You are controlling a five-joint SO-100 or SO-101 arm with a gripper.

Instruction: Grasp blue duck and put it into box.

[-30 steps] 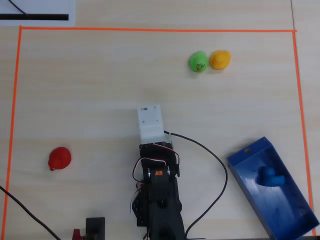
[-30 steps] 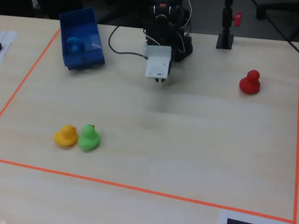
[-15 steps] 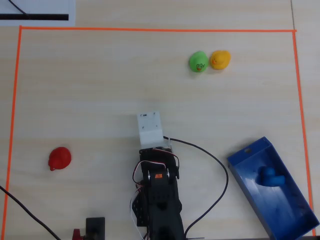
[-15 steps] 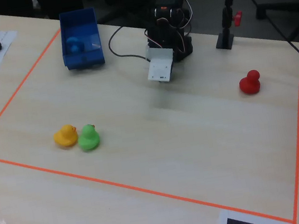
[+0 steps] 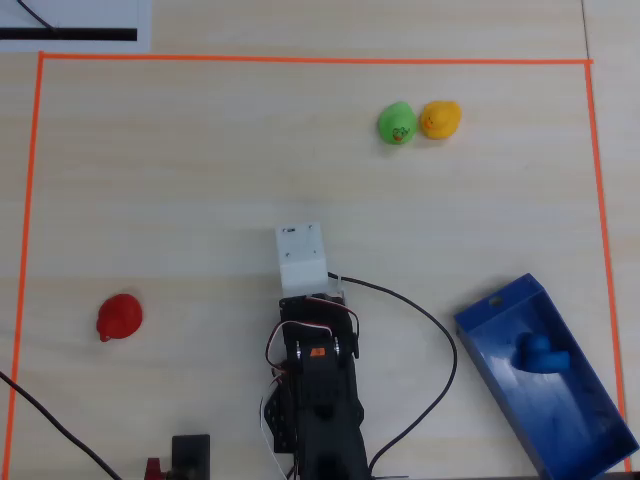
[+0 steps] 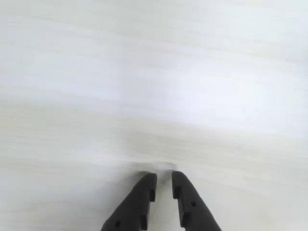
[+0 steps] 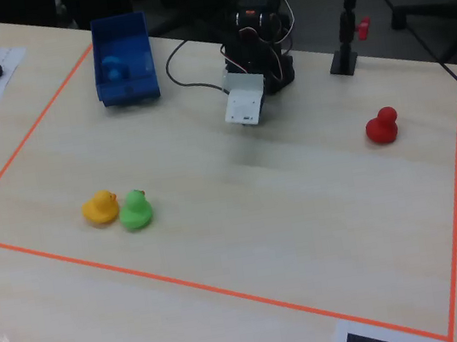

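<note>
My black two-finger gripper point(image 6: 163, 179) hangs empty over the pale wooden table point(image 5: 200, 180), jaws nearly closed. The small bright-blue rubber duck point(image 5: 540, 354) sits inside the long dark-blue plastic box point(image 5: 590, 425).

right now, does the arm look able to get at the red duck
Probably yes. The red duck sits alone on bare table, nothing between it and the arm, and the hand is empty, fingers nearly together. Whether the arm stretches that far can't be judged.
</note>
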